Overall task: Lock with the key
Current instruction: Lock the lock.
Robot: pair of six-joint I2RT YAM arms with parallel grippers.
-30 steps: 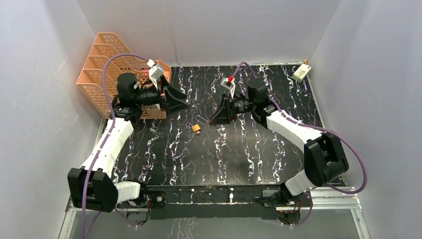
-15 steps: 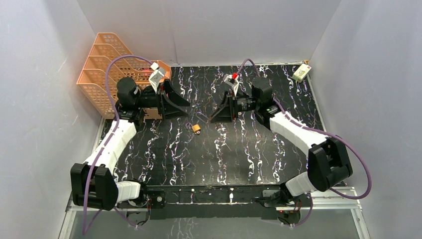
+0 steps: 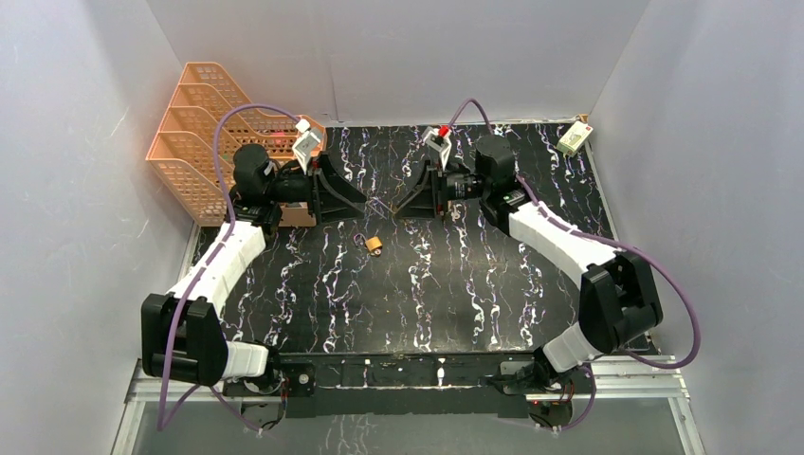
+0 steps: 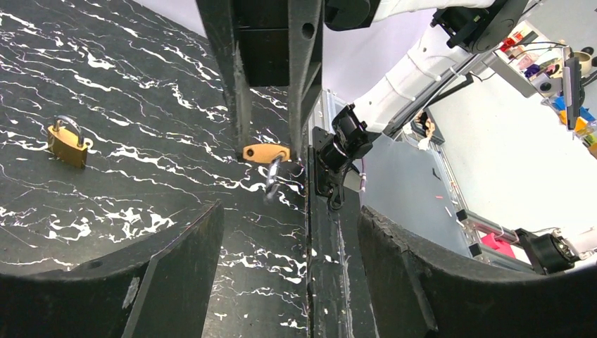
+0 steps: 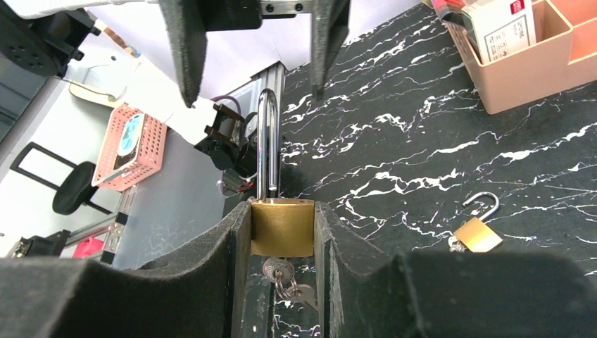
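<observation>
Right wrist view: right gripper is clamped narrow on a brass padlock, fingers pressing its two flat sides. Shackle stands upright, seen edge-on, so can't tell if it's latched. Key with a ring hangs under the body, probably in the keyhole, partly hidden by the fingers.

Second padlock lies loose on the black marbled table, shackle swung open; using it as the landmark. Held padlock is in the air up and right of it, near. Left gripper is up and left of it, jaws wide with nothing between them, facing the right gripper, apart from it. Left wrist view shows the held padlock straight ahead beyond the wide fingers, second padlock off to the side on the table. Orange basket sits well left of the second padlock at the back corner. White box is far right of it, at the back edge.
</observation>
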